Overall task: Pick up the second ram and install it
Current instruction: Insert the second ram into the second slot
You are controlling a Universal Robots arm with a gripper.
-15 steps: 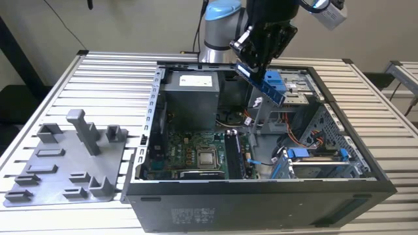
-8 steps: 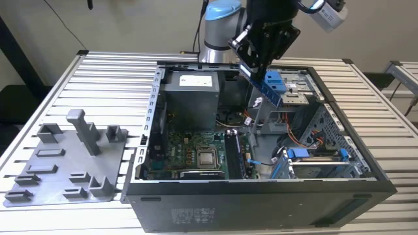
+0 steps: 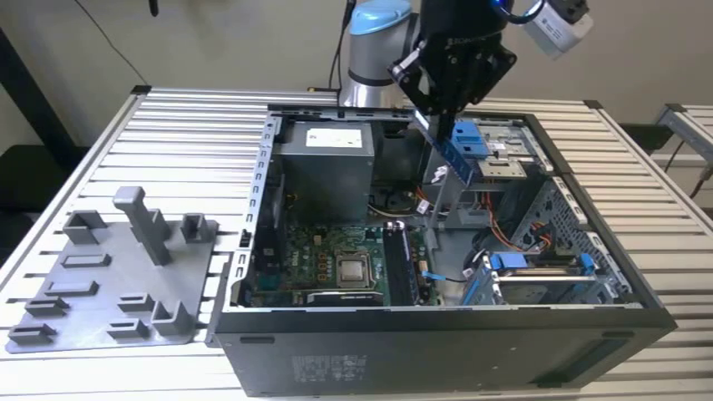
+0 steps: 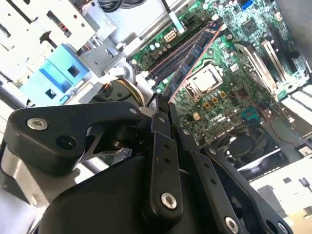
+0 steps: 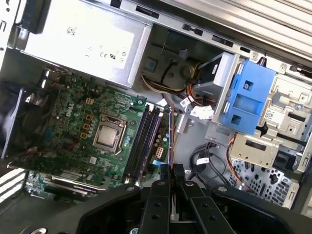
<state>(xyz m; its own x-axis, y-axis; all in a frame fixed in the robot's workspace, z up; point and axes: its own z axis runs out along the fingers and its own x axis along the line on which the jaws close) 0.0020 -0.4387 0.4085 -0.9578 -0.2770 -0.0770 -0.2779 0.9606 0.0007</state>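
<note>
My gripper (image 3: 442, 113) hangs over the open computer case (image 3: 624, 288), shut on the second ram (image 3: 452, 154). This long thin stick slants down from the fingers toward the inside of the case. In the second wrist view the ram (image 4: 197, 53) runs out from the gripper (image 4: 163, 105) over the motherboard, close above the memory slots (image 4: 175, 56). In the first wrist view the ram (image 5: 170, 141) appears edge-on as a thin line ahead of the gripper (image 5: 171, 170), just beside the dark memory slots (image 5: 144, 141). The slots (image 3: 399, 261) lie next to the processor (image 3: 354, 269).
A grey power-supply box (image 3: 323, 159) fills the case's back corner. Blue drive brackets (image 3: 479, 142) and loose cables (image 3: 523, 238) crowd the exterior view's right of the case. A grey holder plate (image 3: 112, 284) with posts lies on the slatted table at the exterior view's left.
</note>
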